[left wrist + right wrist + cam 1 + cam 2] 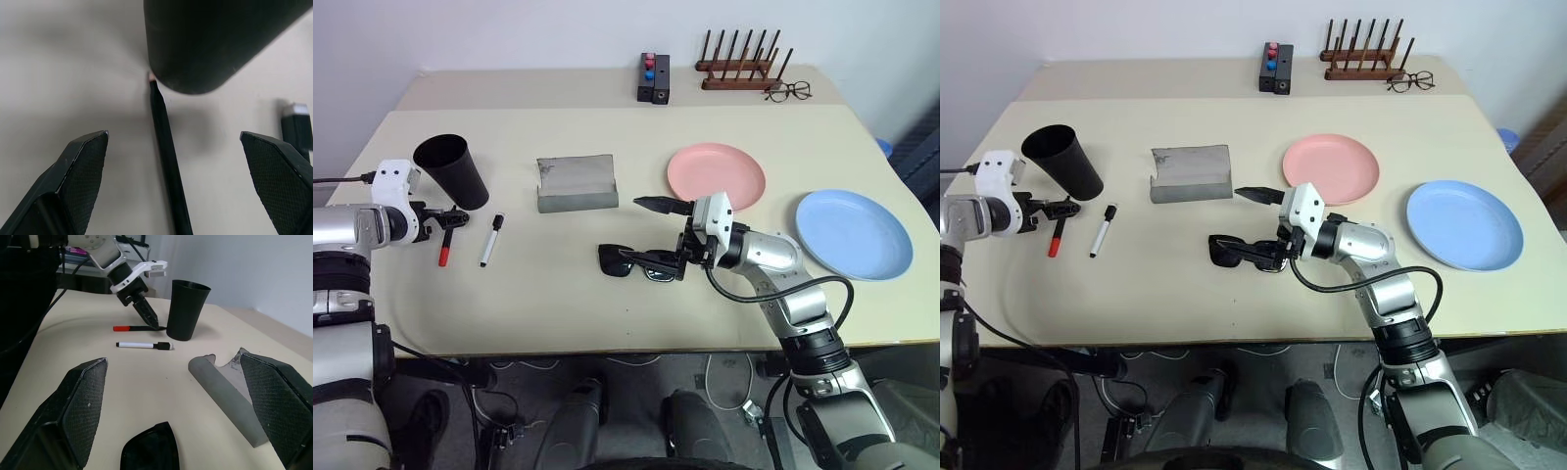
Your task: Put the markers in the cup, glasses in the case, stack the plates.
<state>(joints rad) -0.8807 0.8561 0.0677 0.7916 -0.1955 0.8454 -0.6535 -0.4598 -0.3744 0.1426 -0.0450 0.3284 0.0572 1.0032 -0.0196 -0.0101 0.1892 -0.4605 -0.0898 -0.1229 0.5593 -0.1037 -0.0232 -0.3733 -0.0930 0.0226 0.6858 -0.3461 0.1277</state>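
The black marker (166, 147) is seen between the spread fingers of the left gripper (453, 217) (nothing gripped) — cup (452, 170) at twelve o'clock.

arms: silver-grey metal segments, black joints | wrists: white housings | cables: black, looped along the forearms | left end effector (453, 217), right end effector (658, 235): black textured fingers

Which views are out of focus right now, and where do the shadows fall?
Left wrist view: the cup is a soft dark blur, and the black marker beneath it is only fairly crisp. Right wrist view: its own fingers are soft, while the white marker and the case read clearly. Left eye view: even light, soft shadows under the sunglasses and the pink plate.
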